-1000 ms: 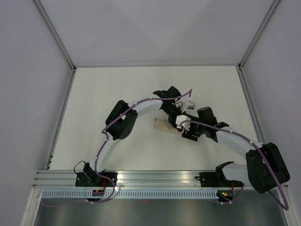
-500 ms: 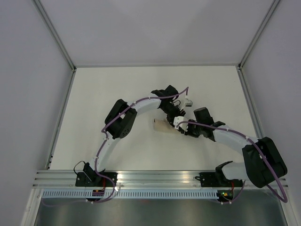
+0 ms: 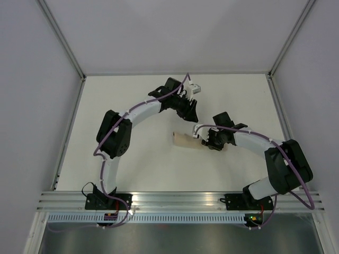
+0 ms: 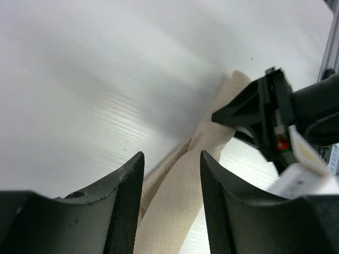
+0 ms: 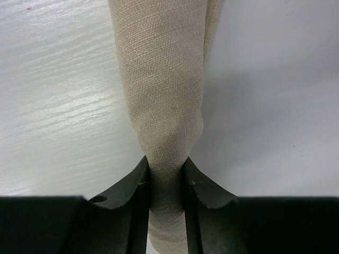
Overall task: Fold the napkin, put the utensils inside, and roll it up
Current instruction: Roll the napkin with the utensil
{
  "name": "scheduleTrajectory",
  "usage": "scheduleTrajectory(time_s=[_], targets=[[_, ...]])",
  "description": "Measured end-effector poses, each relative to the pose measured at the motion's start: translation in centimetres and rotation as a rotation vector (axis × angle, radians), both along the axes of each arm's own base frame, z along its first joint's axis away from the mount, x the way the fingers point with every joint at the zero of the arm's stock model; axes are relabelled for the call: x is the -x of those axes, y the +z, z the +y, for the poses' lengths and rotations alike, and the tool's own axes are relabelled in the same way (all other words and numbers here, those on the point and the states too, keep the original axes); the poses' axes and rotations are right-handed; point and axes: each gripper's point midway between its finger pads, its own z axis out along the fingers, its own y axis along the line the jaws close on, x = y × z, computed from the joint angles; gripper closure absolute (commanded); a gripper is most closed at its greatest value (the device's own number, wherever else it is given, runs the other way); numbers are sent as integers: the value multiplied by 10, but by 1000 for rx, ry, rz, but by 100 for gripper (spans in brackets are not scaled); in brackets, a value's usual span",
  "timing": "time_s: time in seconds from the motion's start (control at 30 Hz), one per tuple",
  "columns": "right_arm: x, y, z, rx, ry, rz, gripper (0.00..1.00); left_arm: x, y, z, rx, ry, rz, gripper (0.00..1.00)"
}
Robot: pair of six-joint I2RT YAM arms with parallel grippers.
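Look at the top view first: the napkin lies as a narrow beige roll near the middle of the table, with its long axis running from 9 o'clock to 3 o'clock. You have the right gripper at the roll's 3 o'clock end. In the right wrist view the two dark fingers are pressed in on the cloth from both sides. They pinch that end so tightly that the roll narrows to a waist between them and widens again farther out.

Your left gripper sits apart from the roll, toward 12 o'clock from its middle, up and to the left of the right gripper. Its fingers stand spread with nothing clamped between them. In the left wrist view you can see the napkin through the gap, lying on the white tabletop beneath. It stretches away toward 1 o'clock, where the black tip of the right gripper meets its far end.

The roll's 9 o'clock end lies free on the table, with neither arm touching it. You cannot tell what, if anything, is wrapped inside the cloth.
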Motion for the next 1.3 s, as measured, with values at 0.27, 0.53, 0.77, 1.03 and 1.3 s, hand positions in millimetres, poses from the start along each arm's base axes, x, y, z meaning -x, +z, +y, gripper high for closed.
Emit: scheduleTrajectory(time_s=[0.27,0.53,0.77,1.03,1.3], targets=[[-6,-3,5,11,-47,147,72,-9,40,40,-17,317,-130,48],[-12,-4,10,-35,-126,321,73,14,20,95,-49,621,-85,49],[-15,-4,16,-93,-198,471,74,40,-1,103,-37,729,-45,46],[-16,-4,30,-173,-266,612,74,64,-21,86,-31,818,-40,44],[-10,-4,50,-277,-342,771,74,49,-46,88,-41,970,-26,44]])
